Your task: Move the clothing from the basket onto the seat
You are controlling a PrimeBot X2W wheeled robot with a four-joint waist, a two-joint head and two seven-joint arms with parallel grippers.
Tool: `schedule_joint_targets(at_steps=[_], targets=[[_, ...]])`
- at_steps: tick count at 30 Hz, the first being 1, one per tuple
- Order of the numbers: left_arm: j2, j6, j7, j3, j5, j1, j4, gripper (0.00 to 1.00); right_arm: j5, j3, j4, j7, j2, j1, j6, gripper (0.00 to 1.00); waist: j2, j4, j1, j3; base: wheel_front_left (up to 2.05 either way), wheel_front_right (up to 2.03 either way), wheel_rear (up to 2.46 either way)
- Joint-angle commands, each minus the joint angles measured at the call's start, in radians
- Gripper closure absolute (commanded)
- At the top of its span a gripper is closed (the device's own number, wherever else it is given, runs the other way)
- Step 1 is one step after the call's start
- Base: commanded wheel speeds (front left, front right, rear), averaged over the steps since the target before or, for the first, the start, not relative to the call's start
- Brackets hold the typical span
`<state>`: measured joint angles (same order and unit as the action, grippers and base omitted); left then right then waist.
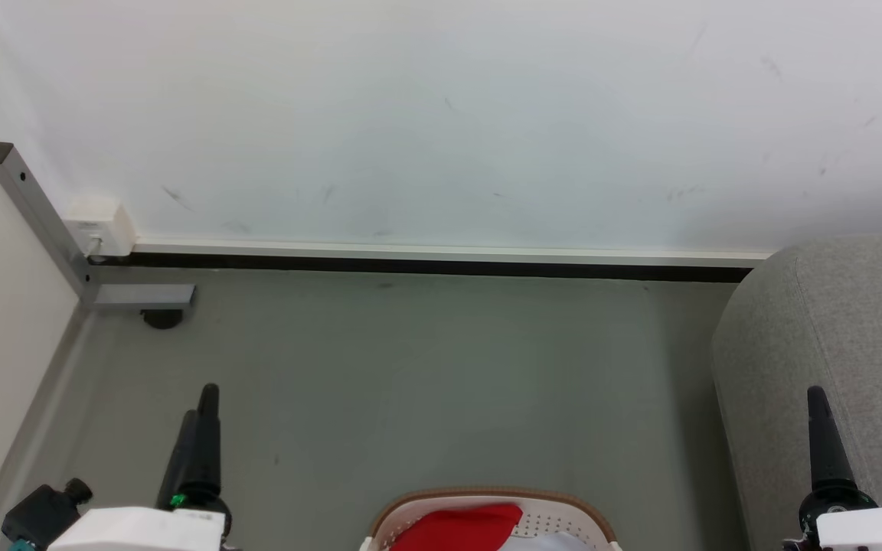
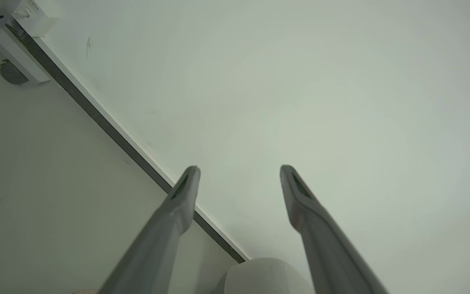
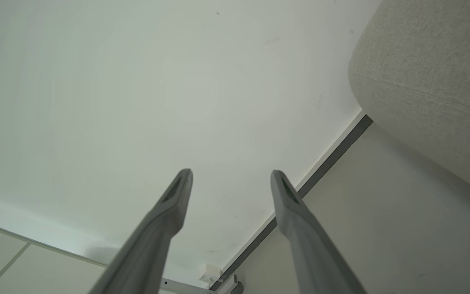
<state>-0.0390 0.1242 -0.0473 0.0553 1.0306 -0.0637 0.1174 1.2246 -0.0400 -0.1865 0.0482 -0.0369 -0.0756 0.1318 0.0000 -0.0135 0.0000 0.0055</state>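
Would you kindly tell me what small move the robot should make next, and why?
Probably lower the open, empty right gripper toward the red garment in the white perforated plastic basket with the brown rim: it lies there untouched, and the large grey fabric seat stands on that arm's side.

Basket (image 1: 563, 511): white perforated plastic, brown rim, upright on floor, near centre, cut off by bottom edge of head view. Clothing inside: red piece (image 1: 460, 529) bunched on left side, up to about rim height; pale whitish piece (image 1: 560, 543) low at right, barely visible. Seat (image 1: 831, 344): large, grey woven upholstery, rounded corner, far right of basket, well apart from it, back end near far wall.
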Motion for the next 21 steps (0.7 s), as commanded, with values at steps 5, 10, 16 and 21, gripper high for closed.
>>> schedule_joint_targets(at_steps=[5, 10, 16, 21], targets=[[-0.012, 0.005, -0.024, -0.009, -0.143, -0.003, -0.031, 0.0, -0.139, 0.0, 0.018, 0.024, -0.012, -0.017, -0.001, 0.0, 0.0, -0.004, 0.0, -0.001, 0.0, 0.0, 0.0], [-0.012, 0.001, -0.041, -0.01, -0.261, 0.0, -0.04, 0.0, -0.268, 0.004, 0.021, 0.04, -0.012, -0.016, -0.001, 0.0, 0.0, -0.007, 0.0, -0.003, 0.0, 0.0, 0.0], [-0.028, -0.026, -0.06, -0.037, -0.384, 0.005, -0.04, 0.0, -0.434, 0.008, 0.014, 0.059, -0.013, -0.015, -0.001, 0.0, 0.0, -0.009, 0.0, -0.008, 0.0, 0.0, 0.0], [-0.035, -0.036, -0.076, -0.06, -0.441, 0.011, -0.038, 0.0, -0.517, 0.006, 0.006, 0.073, -0.013, -0.013, -0.001, 0.0, 0.0, -0.012, 0.0, -0.011, 0.0, 0.0, 0.0]])
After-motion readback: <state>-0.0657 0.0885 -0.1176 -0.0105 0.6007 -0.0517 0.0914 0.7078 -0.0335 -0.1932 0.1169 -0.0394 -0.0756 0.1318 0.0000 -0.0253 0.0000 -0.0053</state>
